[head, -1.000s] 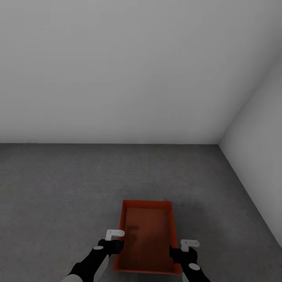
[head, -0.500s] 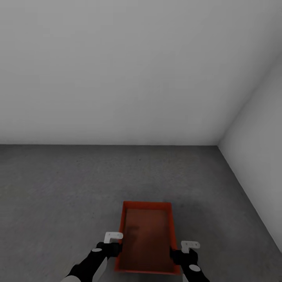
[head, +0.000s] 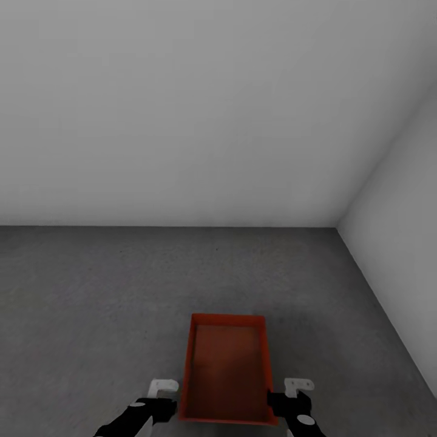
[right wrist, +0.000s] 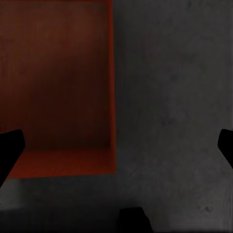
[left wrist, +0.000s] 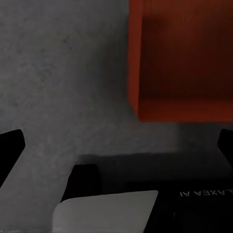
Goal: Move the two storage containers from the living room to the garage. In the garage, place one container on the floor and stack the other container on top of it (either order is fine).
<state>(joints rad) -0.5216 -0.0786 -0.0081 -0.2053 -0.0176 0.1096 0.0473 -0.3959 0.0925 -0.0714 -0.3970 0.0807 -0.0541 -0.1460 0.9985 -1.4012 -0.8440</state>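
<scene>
One orange-red storage container (head: 224,370) rests open side up on the dark grey garage floor (head: 91,303), just in front of me. My left gripper (head: 162,402) hovers beside its near left corner, fingers spread wide in the left wrist view (left wrist: 116,145), with the container's corner (left wrist: 179,58) beyond them. By the near right corner, my right gripper (head: 284,402) is open too (right wrist: 116,145). The container's right wall (right wrist: 112,97) runs between its spread fingertips, and neither finger presses on it.
A plain grey-white wall (head: 182,121) stands ahead. A side wall (head: 406,243) closes the right, and the two meet in a corner at the back right. Bare concrete stretches to the left of the container and beyond it.
Both grippers have drawn back toward me along the container's sides, and the left one has come off the left rim. The container lies where it was.
</scene>
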